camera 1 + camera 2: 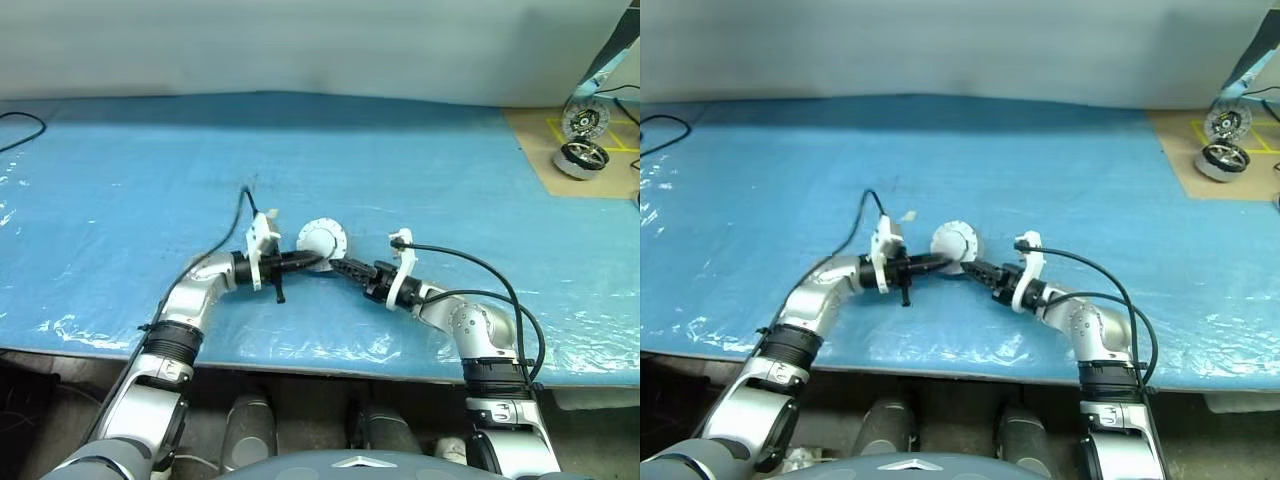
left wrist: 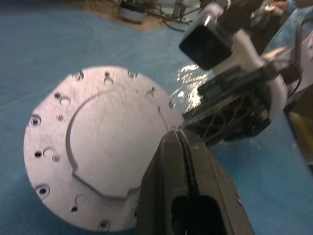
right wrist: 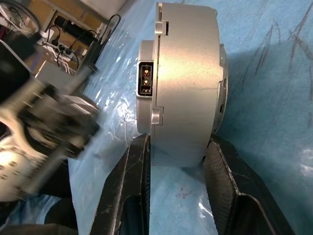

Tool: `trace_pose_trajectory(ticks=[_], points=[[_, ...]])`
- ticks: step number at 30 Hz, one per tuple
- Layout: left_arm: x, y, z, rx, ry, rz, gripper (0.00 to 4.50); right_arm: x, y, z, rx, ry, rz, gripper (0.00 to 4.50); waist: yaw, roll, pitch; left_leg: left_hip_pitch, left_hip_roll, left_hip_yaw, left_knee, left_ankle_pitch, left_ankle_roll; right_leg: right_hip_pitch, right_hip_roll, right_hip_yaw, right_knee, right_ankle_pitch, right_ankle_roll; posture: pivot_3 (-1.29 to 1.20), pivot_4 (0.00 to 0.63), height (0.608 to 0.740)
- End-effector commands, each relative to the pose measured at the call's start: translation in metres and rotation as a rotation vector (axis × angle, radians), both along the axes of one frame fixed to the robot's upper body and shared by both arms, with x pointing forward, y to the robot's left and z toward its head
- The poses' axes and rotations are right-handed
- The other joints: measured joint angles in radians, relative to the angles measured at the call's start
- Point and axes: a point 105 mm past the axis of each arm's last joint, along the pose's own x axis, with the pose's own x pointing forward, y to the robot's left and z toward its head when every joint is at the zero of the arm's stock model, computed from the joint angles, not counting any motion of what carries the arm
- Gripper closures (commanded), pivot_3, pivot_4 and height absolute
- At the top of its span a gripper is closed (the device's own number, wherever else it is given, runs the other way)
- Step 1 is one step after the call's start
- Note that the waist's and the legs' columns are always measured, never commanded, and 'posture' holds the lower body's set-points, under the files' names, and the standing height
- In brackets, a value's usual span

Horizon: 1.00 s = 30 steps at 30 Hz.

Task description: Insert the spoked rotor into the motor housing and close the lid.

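Observation:
The motor housing (image 1: pixel 322 240) is a round silver unit held just above the blue table, with the lid (image 3: pixel 146 83) shut flat against it. My right gripper (image 3: pixel 178 141) is shut on the housing, one finger on each flat side. A flat silver face (image 2: pixel 98 147) with small holes turns toward my left gripper (image 2: pixel 180 134), which is shut, its tips at that face's rim. In the head views the left gripper (image 1: pixel 316 260) and right gripper (image 1: pixel 336 265) meet at the housing. The spoked rotor is hidden.
The blue plastic sheet (image 1: pixel 150 180) covers the table. At the far right a brown board (image 1: pixel 560 170) carries a dark-rimmed silver motor (image 1: pixel 582 158) and a round metal part (image 1: pixel 585 120) behind it. A black cable (image 1: pixel 20 128) lies at the far left.

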Motion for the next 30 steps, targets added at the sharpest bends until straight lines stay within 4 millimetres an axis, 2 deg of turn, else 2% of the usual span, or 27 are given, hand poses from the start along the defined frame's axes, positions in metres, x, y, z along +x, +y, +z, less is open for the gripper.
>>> trace_pose_trajectory(ticks=[1, 4, 6, 8, 11, 13, 17, 20, 26, 30], points=[[-0.008, 0.012, 0.036, -0.071, -0.005, -0.037, 4.50, 0.005, 0.001, 0.021, 0.082, 0.007, -0.010, 3.33, 0.000, 0.001, 0.001, 0.000, 0.000, 0.000, 0.000, 0.000, 0.000, 0.000, 0.001, 0.000, 0.000, 0.000, 0.000, 0.00, 0.150, 0.740], [-0.009, 0.026, 0.036, -0.058, 0.032, -0.012, 4.50, 0.009, 0.000, 0.034, 0.160, 0.029, -0.026, 3.33, 0.001, 0.003, 0.002, 0.000, -0.001, 0.000, 0.000, 0.000, 0.000, -0.001, 0.000, 0.000, 0.000, 0.000, 0.000, 0.00, 0.150, 0.740], [0.000, 0.043, 0.038, -0.096, 0.079, 0.070, 4.50, 0.007, 0.002, 0.064, 0.323, -0.002, 0.016, 3.33, 0.001, 0.003, 0.004, -0.002, -0.001, 0.000, 0.000, 0.000, 0.000, -0.002, 0.000, 0.000, -0.001, 0.000, 0.000, 0.00, 0.150, 0.740], [0.007, 0.053, 0.039, -0.137, 0.122, 0.126, 4.50, 0.007, 0.004, 0.081, 0.385, -0.018, 0.035, 3.33, 0.001, 0.003, 0.004, -0.009, -0.001, 0.000, 0.001, 0.000, 0.000, -0.008, 0.001, 0.000, 0.001, 0.000, 0.000, 0.00, 0.150, 0.740], [0.020, 0.067, 0.042, -0.233, 0.168, 0.236, 4.50, 0.007, 0.005, 0.099, 0.443, -0.035, 0.057, 3.33, 0.003, 0.003, 0.004, -0.013, -0.001, 0.000, 0.003, 0.000, 0.000, -0.012, 0.001, -0.001, 0.004, 0.000, 0.000, 0.00, 0.150, 0.740], [0.026, 0.079, 0.051, -0.351, 0.227, 0.278, 4.50, 0.003, 0.009, 0.106, 0.451, -0.043, 0.093, 3.33, 0.004, 0.003, 0.005, -0.013, -0.001, -0.001, 0.003, 0.000, 0.000, -0.012, 0.001, -0.001, 0.004, 0.000, 0.000, 0.00, 0.150, 0.740], [0.017, 0.086, 0.059, -0.470, 0.336, 0.227, 3.21, -0.003, 0.016, 0.112, 0.457, -0.043, 0.141, 3.33, 0.005, 0.001, 0.006, -0.014, -0.001, -0.002, 0.004, 0.000, 0.000, -0.012, 0.001, -0.002, 0.004, 0.000, 0.000, 0.00, 0.150, 0.740], [0.023, 0.093, 0.058, -0.586, 0.395, 0.279, 2.09, -0.006, 0.021, 0.117, 0.463, -0.046, 0.173, 3.33, 0.005, 0.001, 0.006, -0.014, -0.002, -0.002, 0.004, 0.000, 0.000, -0.012, 0.001, -0.002, 0.004, 0.000, 0.000, 0.00, 0.150, 0.740], [0.005, 0.074, 0.036, -0.577, 0.564, 0.157, 0.02, -0.010, 0.029, 0.121, 0.444, -0.048, 0.221, 3.33, 0.004, 0.000, 0.006, -0.014, -0.002, -0.004, 0.005, 0.000, -0.001, -0.011, 0.001, -0.003, 0.004, 0.000, 0.000, 0.00, 0.150, 0.740], [-0.009, 0.058, 0.032, -0.547, 0.613, 0.047, 0.02, -0.013, 0.029, 0.125, 0.431, -0.075, 0.243, 3.33, 0.007, -0.001, 0.007, -0.016, -0.002, -0.006, 0.006, 0.000, -0.001, -0.011, 0.001, -0.005, 0.004, 0.000, 0.001, 0.00, 0.150, 0.740]])
